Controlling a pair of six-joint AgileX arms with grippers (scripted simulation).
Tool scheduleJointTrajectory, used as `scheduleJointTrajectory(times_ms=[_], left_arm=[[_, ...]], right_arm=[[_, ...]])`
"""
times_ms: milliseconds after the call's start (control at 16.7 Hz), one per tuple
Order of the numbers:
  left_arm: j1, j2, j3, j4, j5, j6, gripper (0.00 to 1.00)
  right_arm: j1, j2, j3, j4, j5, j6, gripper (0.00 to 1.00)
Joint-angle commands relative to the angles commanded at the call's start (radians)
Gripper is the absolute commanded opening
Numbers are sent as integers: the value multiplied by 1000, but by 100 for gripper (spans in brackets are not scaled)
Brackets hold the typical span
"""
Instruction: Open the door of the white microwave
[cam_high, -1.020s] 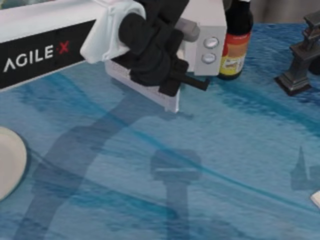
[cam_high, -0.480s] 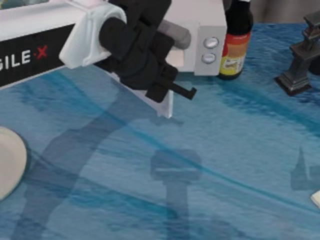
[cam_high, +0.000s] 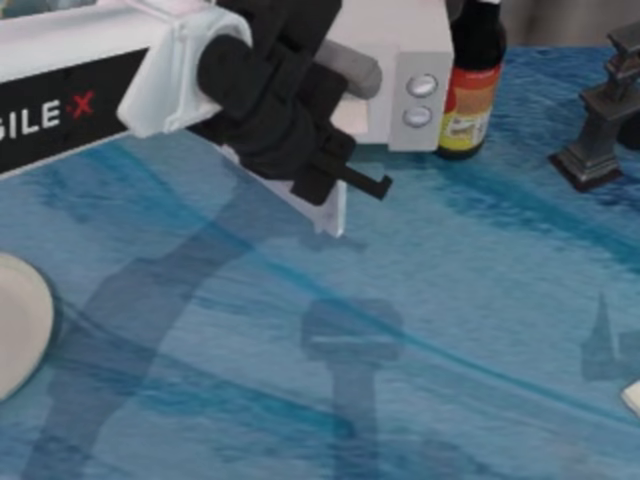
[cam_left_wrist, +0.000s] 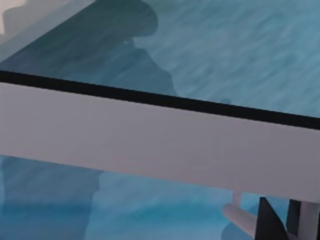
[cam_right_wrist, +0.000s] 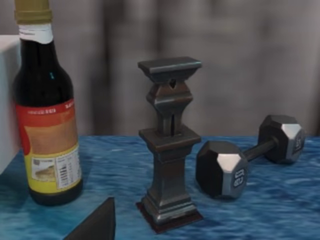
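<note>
1. Nearest the camera, the middle of the blue rippled tabletop (cam_high: 450, 330) carries only arm shadows, leaving room for a door to swing outward.
2. Just beyond, the flat white door panel (cam_high: 335, 212) stands swung out from the oven front, its edge pointing toward the camera; in the left wrist view it fills the frame as a broad pale band (cam_left_wrist: 150, 135).
3. The left gripper (cam_high: 345, 178) sits against that door, presumably to pull it; whether its dark fingers are apart or clamped I cannot tell.
4. Behind, the small boxy white microwave (cam_high: 415, 50) with two silver knobs stands at the table's far edge, a dark glass bottle with a yellow label (cam_high: 472, 80) touching or just beside it on its right.
5. The right arm's gripper is out of the top view, probably parked since one arm suffices.
</note>
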Motion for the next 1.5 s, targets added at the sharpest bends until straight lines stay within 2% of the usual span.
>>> scheduleJointTrajectory(times_ms=[960,1140,1500], left_arm=[[0,0,0,0,0,0,0],[0,-5,-11,0,14,12,0],[46,-62,-76,8,80,137,0]], right_arm=[[0,0,0,0,0,0,100],[0,0,0,0,0,0,100],[0,0,0,0,0,0,100]])
